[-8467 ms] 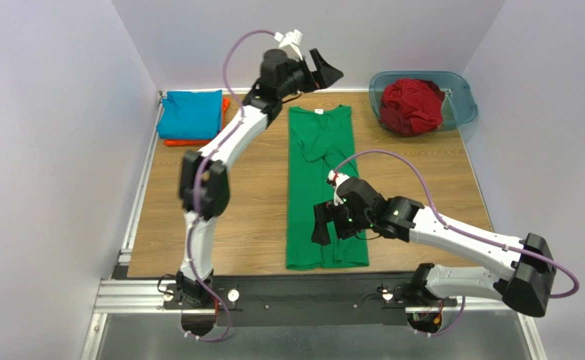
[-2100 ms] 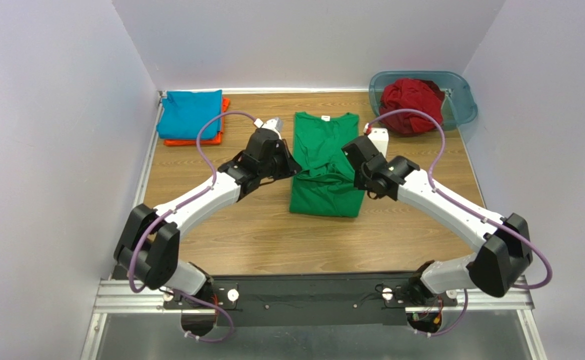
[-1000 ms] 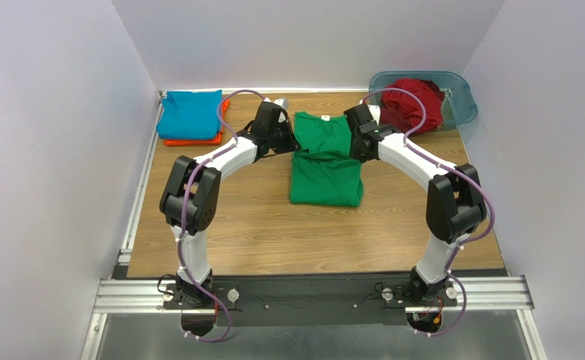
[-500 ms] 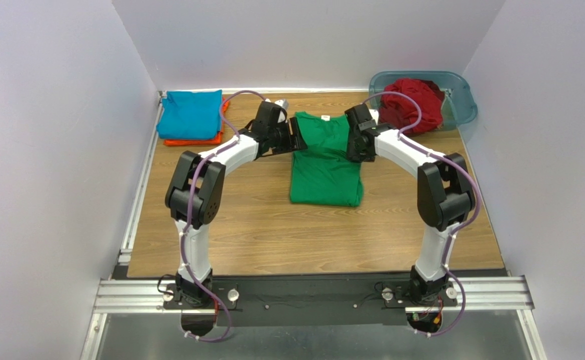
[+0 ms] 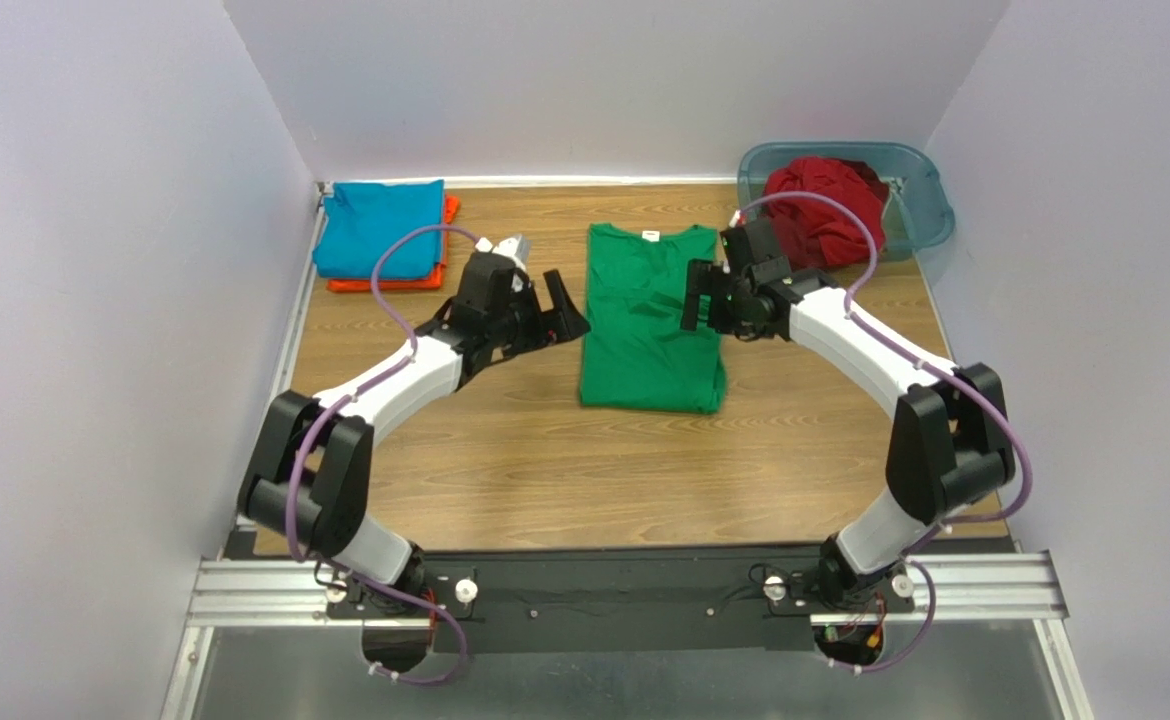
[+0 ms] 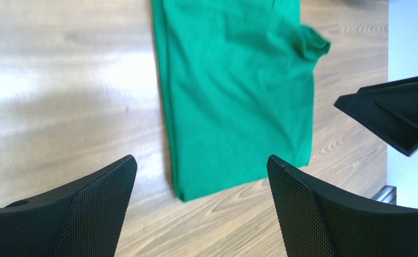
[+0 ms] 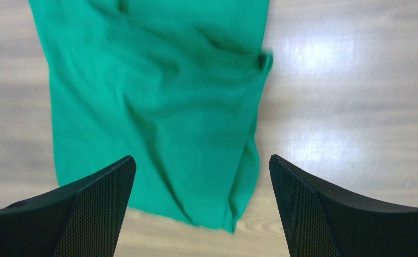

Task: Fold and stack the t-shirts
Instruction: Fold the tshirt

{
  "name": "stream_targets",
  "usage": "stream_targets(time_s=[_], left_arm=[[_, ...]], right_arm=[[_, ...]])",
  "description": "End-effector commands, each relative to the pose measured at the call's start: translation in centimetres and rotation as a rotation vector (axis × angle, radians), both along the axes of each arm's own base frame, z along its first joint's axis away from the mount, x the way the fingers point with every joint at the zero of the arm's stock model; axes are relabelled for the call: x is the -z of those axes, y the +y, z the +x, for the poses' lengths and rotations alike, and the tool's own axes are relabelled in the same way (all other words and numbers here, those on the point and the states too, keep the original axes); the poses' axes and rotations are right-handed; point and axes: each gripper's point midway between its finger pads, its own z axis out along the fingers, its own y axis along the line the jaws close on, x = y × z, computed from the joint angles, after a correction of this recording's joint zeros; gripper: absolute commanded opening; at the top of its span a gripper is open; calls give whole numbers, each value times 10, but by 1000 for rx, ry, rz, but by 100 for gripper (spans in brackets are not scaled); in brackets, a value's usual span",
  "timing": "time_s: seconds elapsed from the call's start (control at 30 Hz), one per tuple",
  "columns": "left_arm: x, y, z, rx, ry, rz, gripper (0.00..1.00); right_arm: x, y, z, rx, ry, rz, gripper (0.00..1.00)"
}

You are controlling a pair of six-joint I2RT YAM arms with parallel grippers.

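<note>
- While the left gripper (image 5: pixel 554 305) hung just left of the green t-shirt (image 5: pixel 648 323), its jaws stood wide apart with nothing between them.
- Seen from the left wrist, its two black fingers (image 6: pixel 82 214) framed one corner of the green cloth (image 6: pixel 238 91), which lay flat on the wood below.
- The right gripper (image 5: pixel 701 297) sat at the shirt's right edge, its jaws likewise spread wide and empty.
- The green t-shirt lay folded into a rectangle in the middle of the desk (image 5: pixel 516 435), toward the far side, with its small white tag (image 5: pixel 641 233) at the far end.
- From the right wrist, the cloth (image 7: pixel 157 118) showed soft wrinkles and a small bunched bit at one edge.
- At the far left corner, the teal-blue t-shirt (image 5: pixel 381 228) lay folded on top of the orange t-shirt (image 5: pixel 384 284).
- At the far right corner, the dark red t-shirt (image 5: pixel 820 210) sat crumpled inside the tub (image 5: pixel 929 210).
</note>
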Motion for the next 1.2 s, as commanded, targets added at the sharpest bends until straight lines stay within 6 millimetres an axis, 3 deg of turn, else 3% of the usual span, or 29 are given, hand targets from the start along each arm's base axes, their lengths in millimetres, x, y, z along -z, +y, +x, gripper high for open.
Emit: stream_targets(time_s=[0.0,0.1,0.13,0.2,0.23,0.4,0.5,0.6,1.07,1.17], left_arm=[[12,-5,-19,-4,14,-31,98],[21,-14,-34,27,29,-36,98],[25,-16,-35,31,36,-35,98],[31,-19,-39,37,47,-35,98],[37,-20,-40,39,58,-30,97],[58,-26,-42,52,98,-17,76],[68,-32,-45,67,121,-8,68],[77,-37,-48,79,145,1,60],[109,-37,-52,79,210,49,45],[112,-39,-47,81,208,57,31]], right_arm=[[20,-1,-38,-36,77,42,100],[22,-7,-57,-7,84,65,100],[36,-12,-71,5,122,55,100],[41,-16,-81,29,130,66,100],[53,-20,-92,37,158,60,100],[70,-18,-110,34,204,99,90],[72,-14,-114,7,210,117,77],[72,-10,-113,-10,205,135,71],[84,0,-100,-61,220,128,36],[86,4,-99,-83,226,140,29]])
